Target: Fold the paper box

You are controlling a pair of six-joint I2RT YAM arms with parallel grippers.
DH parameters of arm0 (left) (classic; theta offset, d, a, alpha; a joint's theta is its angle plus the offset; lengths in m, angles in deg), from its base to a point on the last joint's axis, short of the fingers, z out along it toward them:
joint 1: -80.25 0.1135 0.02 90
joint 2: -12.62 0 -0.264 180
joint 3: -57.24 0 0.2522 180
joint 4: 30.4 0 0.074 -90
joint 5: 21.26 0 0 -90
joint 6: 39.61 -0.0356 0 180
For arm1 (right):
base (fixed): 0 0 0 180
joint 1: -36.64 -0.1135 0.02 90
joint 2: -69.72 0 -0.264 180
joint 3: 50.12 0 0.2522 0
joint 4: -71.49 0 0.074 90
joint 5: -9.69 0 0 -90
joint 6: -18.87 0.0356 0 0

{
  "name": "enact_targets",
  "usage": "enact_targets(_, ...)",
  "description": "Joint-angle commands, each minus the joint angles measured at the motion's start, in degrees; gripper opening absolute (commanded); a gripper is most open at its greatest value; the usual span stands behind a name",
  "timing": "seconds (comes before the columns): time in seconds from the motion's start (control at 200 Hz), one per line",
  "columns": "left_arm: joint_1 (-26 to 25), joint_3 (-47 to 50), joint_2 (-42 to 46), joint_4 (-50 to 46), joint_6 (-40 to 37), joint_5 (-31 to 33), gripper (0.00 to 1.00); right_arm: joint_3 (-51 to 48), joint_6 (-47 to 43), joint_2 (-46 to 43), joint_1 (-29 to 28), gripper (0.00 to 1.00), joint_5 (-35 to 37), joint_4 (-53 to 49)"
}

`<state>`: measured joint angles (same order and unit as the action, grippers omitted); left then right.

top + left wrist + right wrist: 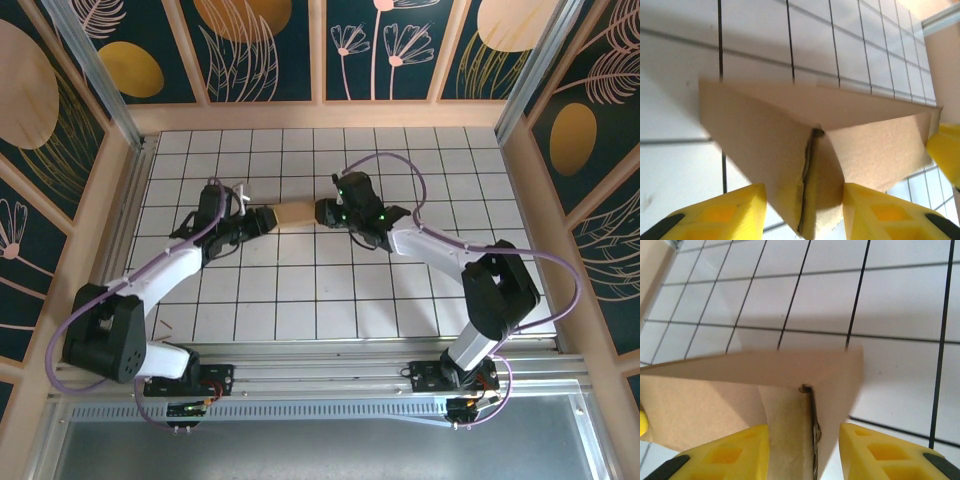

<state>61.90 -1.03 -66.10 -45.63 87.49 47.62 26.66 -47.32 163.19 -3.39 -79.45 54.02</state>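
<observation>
Left pincer (802, 194): narrowly open, yellow fingers (727, 212) on either side of one end of the paper box (760, 135), both pressed to the cardboard, so gripping it. The grip sits at a folded corner with a raw seam edge running down between the fingers. Right pincer (805, 434): same posture on the opposite end, narrow gap, fingers (875, 450) flanking a corner seam and touching the brown card, gripping. In the left wrist view one yellow finger of the right pincer peeks in at the far end of the box.

From the top view the paper box is held between the two pincer tips, roughly mid-tabletop, slightly toward the far side. It is plain brown kraft and looks narrow from above. Wrist views show angled panels meeting at a crease and a long upper edge. Its underside is clear of the surface.

Tabletop (300, 300): white tiles with a black grid, bare around the box. Both arms reach inward from their bases at the near edge, with purple cables (560, 260) looping along them. A metal rail (330, 365) runs across the near edge under the bases.

Room: walls (270, 45) of dark teal panels in light wood frames, printed with gold discs and pale line-drawn leaves and flowers, enclosing the tabletop on three sides.
</observation>
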Motion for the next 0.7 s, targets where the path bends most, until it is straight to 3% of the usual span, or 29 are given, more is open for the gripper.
enact_targets(0.0, 0.33, 7.21, 0.96, -3.82, -2.09, 0.97, 0.43, -7.21, -1.76, 0.45, 0.23, 0.40, 3.05, -3.29)
enact_targets(0.195, 0.32, 10.40, 3.56, -1.09, -1.41, 0.56, 0.43, -16.09, -0.36, -4.52, -0.05, 0.36, -2.56, 4.99)
enact_targets(0.375, 0.32, 9.78, 4.89, -1.37, -1.76, 2.45, 0.44, -13.86, 1.58, -4.92, -0.05, 0.36, -4.60, 4.34)
enact_targets(0.516, 0.30, 6.17, 10.57, -5.76, 1.43, 15.00, 0.56, -8.74, 3.72, -6.16, 1.71, 0.40, -5.61, 1.86)
enact_targets(0.606, 0.26, 9.27, 21.12, 1.03, 0.78, 22.72, 0.68, -9.50, 3.49, -10.46, 6.55, 0.47, -1.56, 4.40)
enact_targets(0.696, 0.25, 13.31, 30.53, 7.00, -5.53, 34.42, 0.82, -11.60, 0.84, -15.54, 13.91, 0.56, 2.47, 6.37)
